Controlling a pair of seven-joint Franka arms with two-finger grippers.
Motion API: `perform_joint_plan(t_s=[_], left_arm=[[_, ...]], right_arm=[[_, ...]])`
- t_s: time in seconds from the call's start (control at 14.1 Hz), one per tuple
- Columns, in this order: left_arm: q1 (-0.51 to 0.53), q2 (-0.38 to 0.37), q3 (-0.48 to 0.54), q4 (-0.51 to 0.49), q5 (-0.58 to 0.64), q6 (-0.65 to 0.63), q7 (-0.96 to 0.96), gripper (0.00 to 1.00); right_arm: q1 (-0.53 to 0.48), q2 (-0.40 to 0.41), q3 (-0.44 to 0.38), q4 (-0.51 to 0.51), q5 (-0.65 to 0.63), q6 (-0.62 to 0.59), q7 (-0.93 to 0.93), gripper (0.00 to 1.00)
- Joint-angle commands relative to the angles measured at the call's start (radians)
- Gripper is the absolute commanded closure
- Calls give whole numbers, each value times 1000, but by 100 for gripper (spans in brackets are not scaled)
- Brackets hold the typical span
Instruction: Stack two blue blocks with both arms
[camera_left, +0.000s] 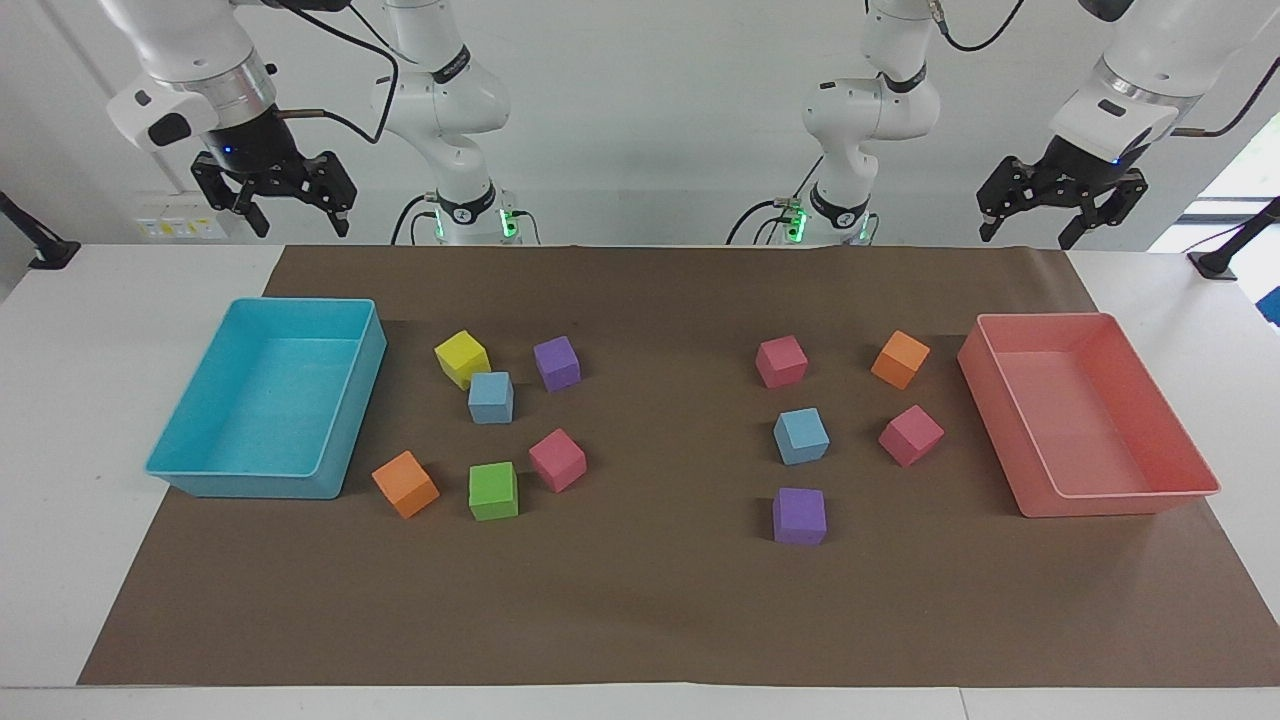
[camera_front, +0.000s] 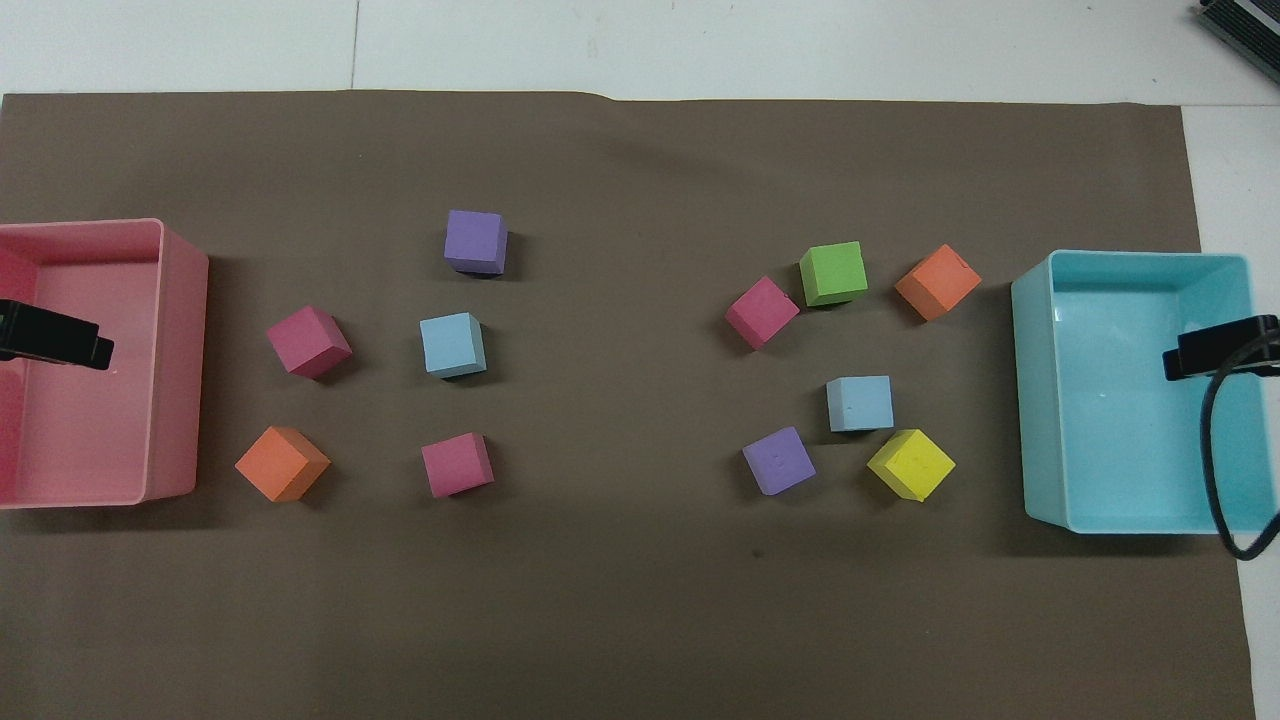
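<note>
Facing view: two white arms hang raised at the robots' edge of the table, both waiting. The right gripper (camera_left: 292, 220) is up over the table edge by the turquoise bin (camera_left: 175, 452), fingers spread wide and holding nothing; the left gripper (camera_left: 1030, 232) is up over the edge by the pink bin (camera_left: 1120, 503), likewise wide and holding nothing. On the brown mat (camera_left: 640, 610) lie two groups of cubes. Toward the right arm's end, one blue block (camera_left: 491, 397) rests just beside the yellow cube (camera_left: 462, 358), which is nearer the robots, with a purple cube (camera_left: 557, 362) close by; the green cube (camera_left: 493, 490), a pink cube (camera_left: 557, 459) and an orange cube (camera_left: 405, 484) lie farther from the robots. Toward the left arm's end, the other blue block (camera_left: 801, 436) sits apart from its neighbours, between a pink cube (camera_left: 781, 361) nearer the robots and a purple cube (camera_left: 799, 516) farther off. The two blue blocks are well apart, each flat on the mat. Overhead view: only a black tip of each gripper shows, the left gripper (camera_front: 55, 340) over the pink bin (camera_front: 180, 380) and the right gripper (camera_front: 1220, 350) over the turquoise bin (camera_front: 1040, 400). One blue block (camera_front: 452, 345) lies in the group beside the pink bin, the other blue block (camera_front: 860, 403) in the group beside the turquoise bin, touching or nearly touching the yellow cube (camera_front: 911, 465).
</note>
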Motion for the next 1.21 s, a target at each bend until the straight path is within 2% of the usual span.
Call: perform_joint_plan(t_s=[0.0,1.0,1.14], left_arm=[[6,-5,-5,5,1,-11,2,0],[6,-5,-5,6,1,-11,3,0],[6,-5,-5,6,1,-11,5,0]], right_arm=[[-7,-1,2,-4,21,9,-23,0],[-4,-4,15,-5,21,-14,-32,0],[-2,-19,31,-40,24,2,-26,0]])
